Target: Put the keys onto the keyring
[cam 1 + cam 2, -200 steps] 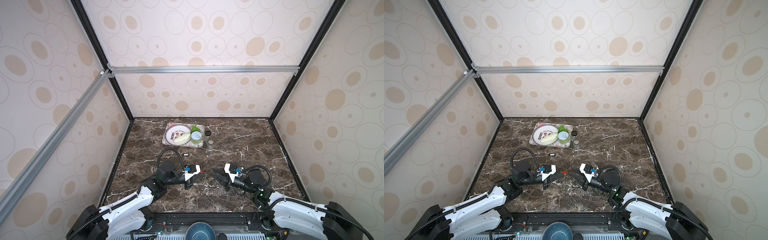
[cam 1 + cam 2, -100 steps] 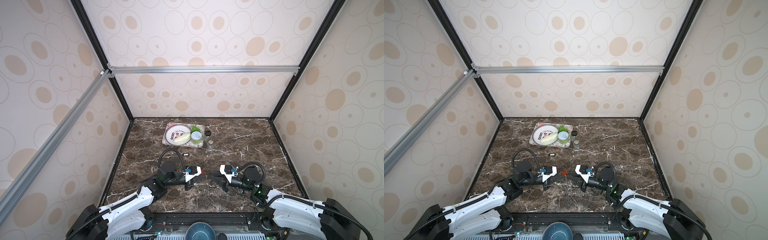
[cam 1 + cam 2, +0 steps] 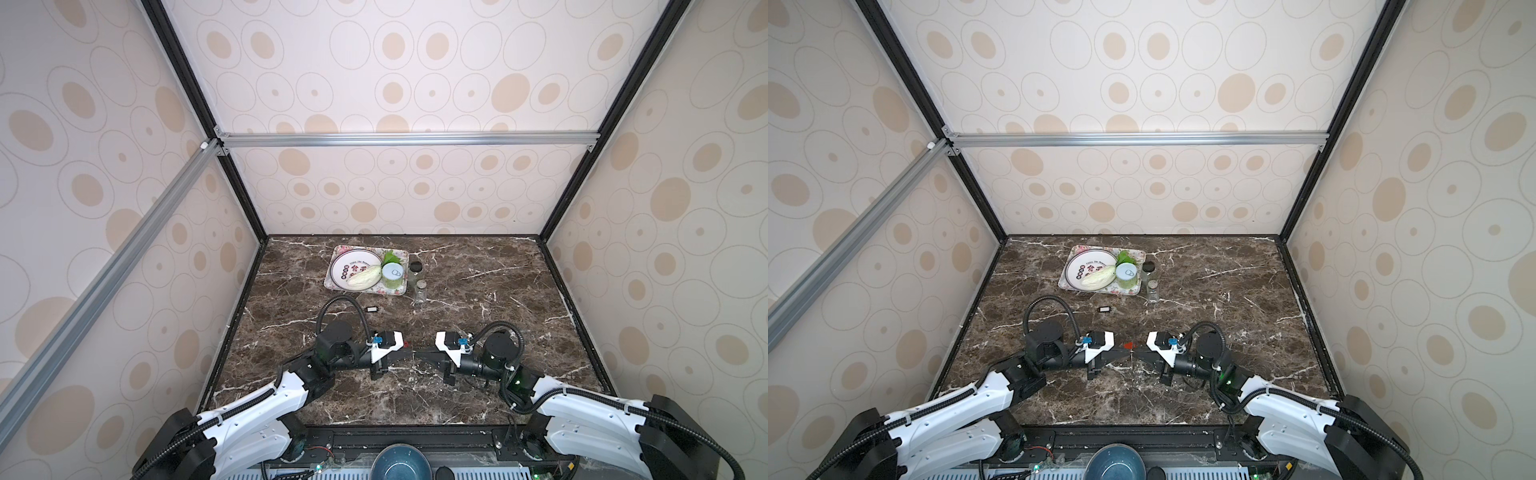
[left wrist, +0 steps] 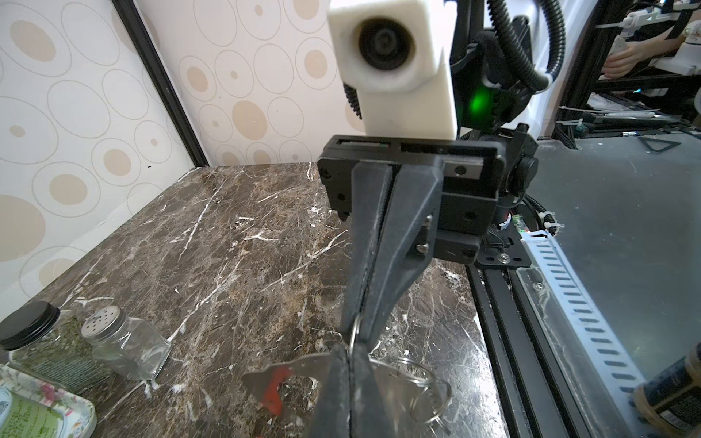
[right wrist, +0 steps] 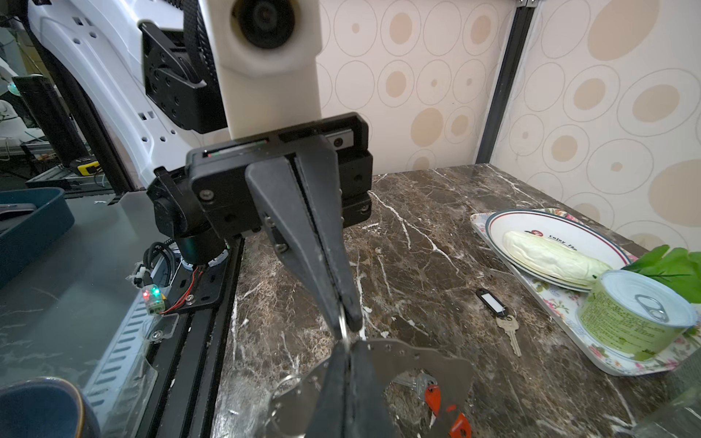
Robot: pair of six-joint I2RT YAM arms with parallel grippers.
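Top views, both: left gripper and right gripper are meeting tip to tip well above the marble table, near its front edge. Jaws are looking closed on both, and whatever they're pinching is too thin to make out from up there. Red-tagged key is showing just beyond the tips. Black-tagged key is sitting on its own, well apart, between the arms and the tray. Left wrist: both pairs of jaws are fully closed, each nipping the same thin wire ring from opposite sides. That ring looks like part of the keyring, whose flat grey loop is sitting just under the tips. Right wrist: same two-sided pinch. The red tag is showing through the loop's open middle, and I can't tell whether it's threaded on. The black-tagged key is lying flat and loose beside the tray. My read: they're steadying the ring, and the black key at least isn't on yet. Next move is calling for one gripper to hold the ring while the other lets go, fetches the black key and works its hole onto the wire. Tiny target, so it needs fine alignment.
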